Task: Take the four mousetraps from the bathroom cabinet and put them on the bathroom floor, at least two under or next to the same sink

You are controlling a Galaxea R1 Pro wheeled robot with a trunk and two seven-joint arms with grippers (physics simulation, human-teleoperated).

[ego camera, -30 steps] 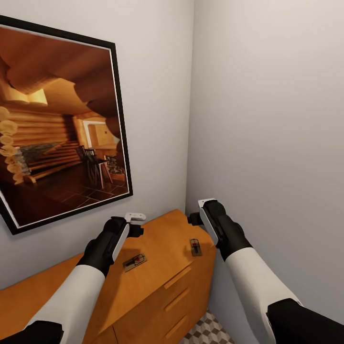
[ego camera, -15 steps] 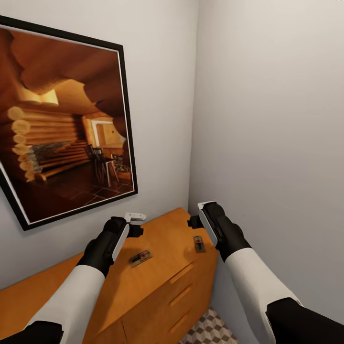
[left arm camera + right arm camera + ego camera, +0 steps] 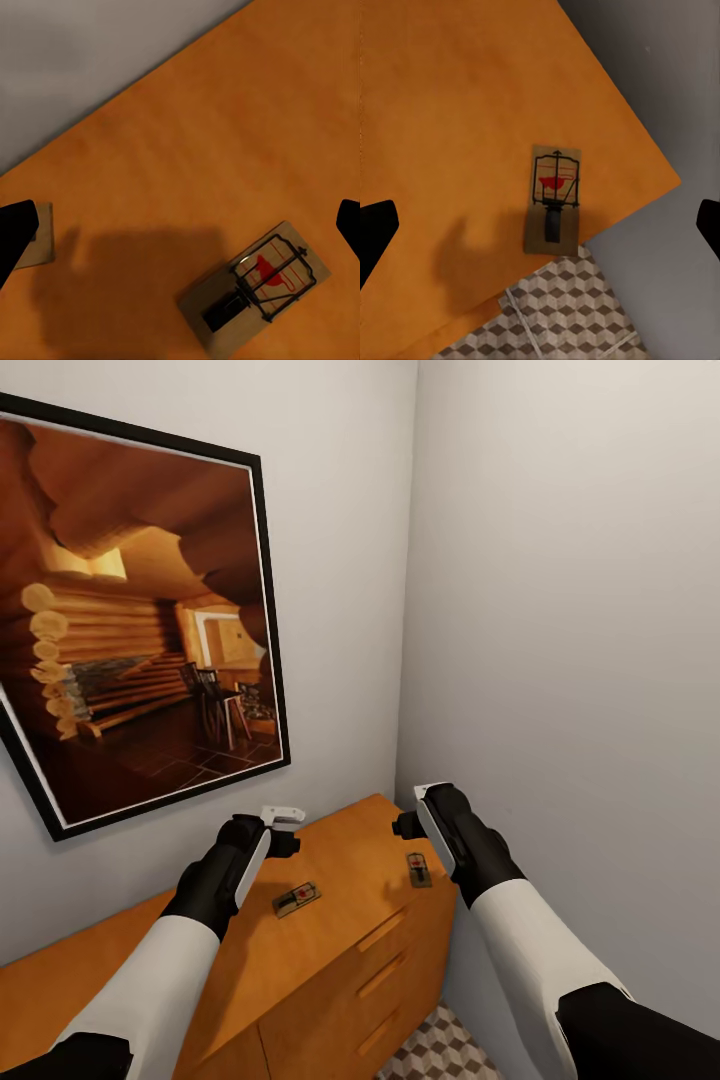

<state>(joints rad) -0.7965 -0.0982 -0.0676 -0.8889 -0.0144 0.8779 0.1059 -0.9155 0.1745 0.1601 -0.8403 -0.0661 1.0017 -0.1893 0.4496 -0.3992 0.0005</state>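
At least three mousetraps are lying flat on the cabinet (image 3: 330, 920) top. The left pincer (image 3: 283, 830) is hanging spread above one mousetrap (image 3: 297, 898), clear of it; a pale board edge (image 3: 37, 235) is showing beside one fingertip (image 3: 15, 232). The right pincer (image 3: 412, 808) is hovering spread over another mousetrap (image 3: 418, 869), which is sitting near the cabinet's corner, with the bathroom floor (image 3: 562, 315) below. A framed picture (image 3: 130, 620) is hanging on the wall.

A corner of a home, by its furnishings: plain pale walls (image 3: 560, 610), a large black-framed picture (image 3: 140, 620) of a log-cabin interior (chairs and a table in it), an orange-brown wooden cabinet (image 3: 340, 960) with drawer fronts, and cube-patterned floor tiles (image 3: 435, 1050) below.
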